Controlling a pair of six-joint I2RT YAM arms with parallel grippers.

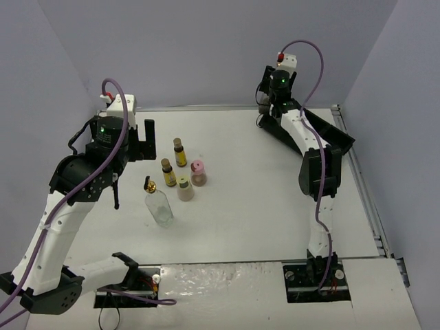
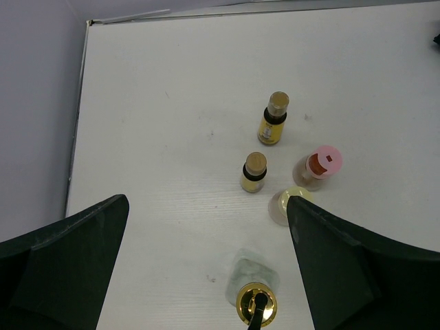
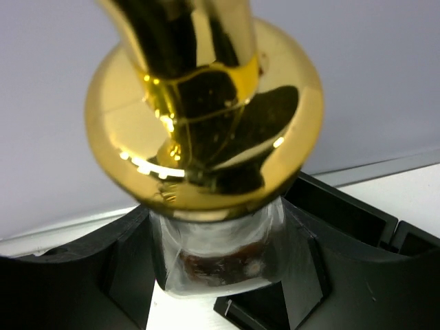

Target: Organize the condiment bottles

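Right wrist view: right pincer [image 3: 220, 271] clamps the neck of a gold-spouted glass bottle [image 3: 206, 124]; left wrist view: left pincer [image 2: 206, 206] hangs spread wide over a second spouted bottle [image 2: 256, 306] on the desk [image 2: 172, 103].

Soft, even overhead light leaves the white table [image 1: 254, 206] bright in the top view, with only faint, short shadows. In the left wrist view the table is sharp while the dark fingers [image 2: 62, 268] at 7 and 5 o'clock look soft-edged. The right wrist view is close and blurred: the gold spout [image 3: 206, 137] of the glass bottle [image 3: 220, 265] fills 12 o'clock, streaked with white glare and dark reflections.
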